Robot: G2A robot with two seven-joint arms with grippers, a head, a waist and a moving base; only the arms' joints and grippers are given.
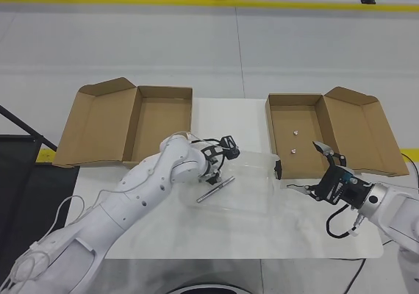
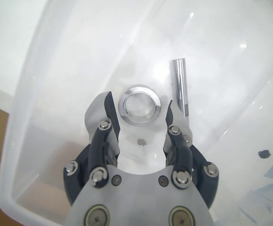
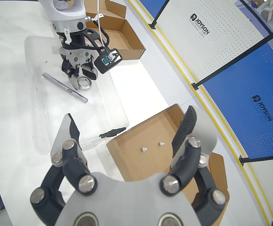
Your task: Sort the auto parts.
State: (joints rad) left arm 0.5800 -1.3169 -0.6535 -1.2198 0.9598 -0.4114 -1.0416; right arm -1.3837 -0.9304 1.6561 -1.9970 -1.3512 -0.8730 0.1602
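- auto parts nearest the robot: a metal rod (image 1: 215, 189) lies flat in a clear tray (image 1: 257, 160), at about 7 o'clock from the middle of the table (image 1: 231, 235) in the top view, running from 8 towards 2 o'clock.
- a metal ring (image 2: 158, 106) lies flat on the tray floor just beside the rod's far end, apart from it.
- the left gripper (image 2: 139, 98) is down inside the tray with its jaws apart, one finger on each side of the ring and a small gap at both sides, so it is not clamped on it.
- the right gripper (image 1: 312, 169) hangs at 3 o'clock from the table's middle, over the near left corner of the right cardboard box (image 1: 309, 158), jaws spread wide and holding nothing.
- two small bolts (image 1: 292, 149) lie on the floor of the right cardboard box, at 2 o'clock, a little apart from each other.
- a left cardboard box (image 1: 158, 121) sits open at 10 o'clock on the table's far edge, its flap folded outward.
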